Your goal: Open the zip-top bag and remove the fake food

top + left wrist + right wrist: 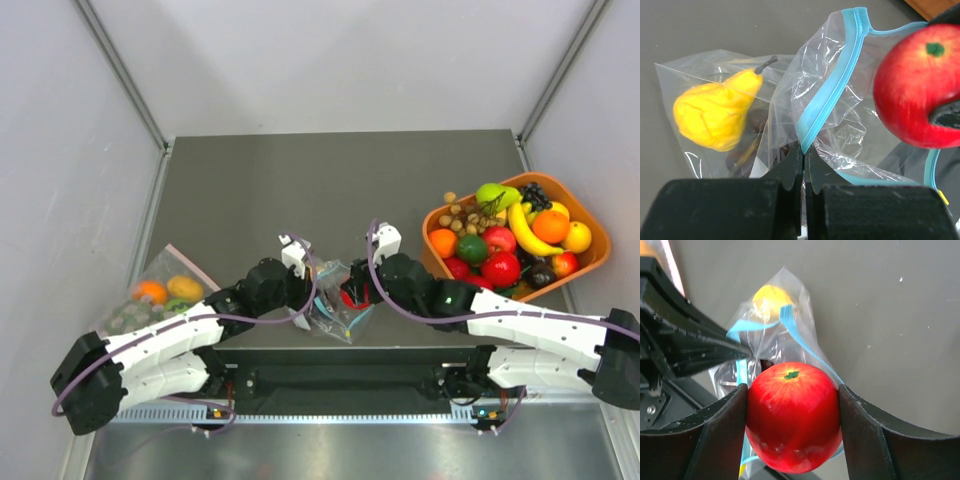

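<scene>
Above the zip-top bag (771, 335), right gripper (792, 425) clamps apple (792, 415); left gripper (803, 165) (jaws closed) pinches bag.

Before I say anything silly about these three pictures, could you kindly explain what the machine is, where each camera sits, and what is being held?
These are two robot arms bolted at the near edge of a grey table. The overhead picture looks down from above and behind them; the other two come from cameras on each wrist. The left gripper is shut on the zip-top bag, a clear bag with a blue zip strip, which still contains a yellow pear. The right gripper is shut on a red apple. An orange tray of fruit sits to the right, and a second bag with fruit lies on the left.
</scene>
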Motion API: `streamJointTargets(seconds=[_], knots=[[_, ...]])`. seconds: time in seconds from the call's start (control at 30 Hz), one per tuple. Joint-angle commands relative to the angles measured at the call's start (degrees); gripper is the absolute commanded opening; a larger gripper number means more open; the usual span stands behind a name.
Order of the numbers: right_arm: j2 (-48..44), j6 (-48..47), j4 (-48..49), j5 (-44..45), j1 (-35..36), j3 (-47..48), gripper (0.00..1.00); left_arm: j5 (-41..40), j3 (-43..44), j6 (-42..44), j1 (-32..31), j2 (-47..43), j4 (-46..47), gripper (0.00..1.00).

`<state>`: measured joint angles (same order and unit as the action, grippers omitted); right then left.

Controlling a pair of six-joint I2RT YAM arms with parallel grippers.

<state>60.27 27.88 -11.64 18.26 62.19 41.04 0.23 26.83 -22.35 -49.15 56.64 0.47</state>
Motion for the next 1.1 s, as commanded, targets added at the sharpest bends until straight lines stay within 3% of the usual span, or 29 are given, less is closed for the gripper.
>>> streamJointTargets(seconds=[0.0,0.43,0.57,0.7,0.83,1.07], knots=[[0.11,1.04,7.31,3.10,0.74,-0.96,0.34,1.62,1.21,0.29,0.19,0.84,4.01,0.00],[-2.79,-0.46,10.76,-2.70,0.65,4.40,0.34,0.30,0.94,-0.85,0.19,1.19,3.84,0.00],[-7.60,-1.24,6.74,0.27,0.04,4.58,0.34,-5.84,1.12,-2.52,0.19,0.58,2.43,0.00],[-13.85,-3.44,-0.38,4.41,-2.77,5.81,0.34,-6.38,0.94,-2.17,0.28,-0.48,2.25,0.00],[-21.14,-7.30,-6.09,2.23,-13.30,6.77,0.33,-6.47,1.03,-1.82,0.28,-0.92,2.08,0.00],[-23.88,-18.11,-13.58,1.43,-37.36,14.15,0.33,-6.12,0.77,-1.73,0.37,-1.01,2.08,0.00]])
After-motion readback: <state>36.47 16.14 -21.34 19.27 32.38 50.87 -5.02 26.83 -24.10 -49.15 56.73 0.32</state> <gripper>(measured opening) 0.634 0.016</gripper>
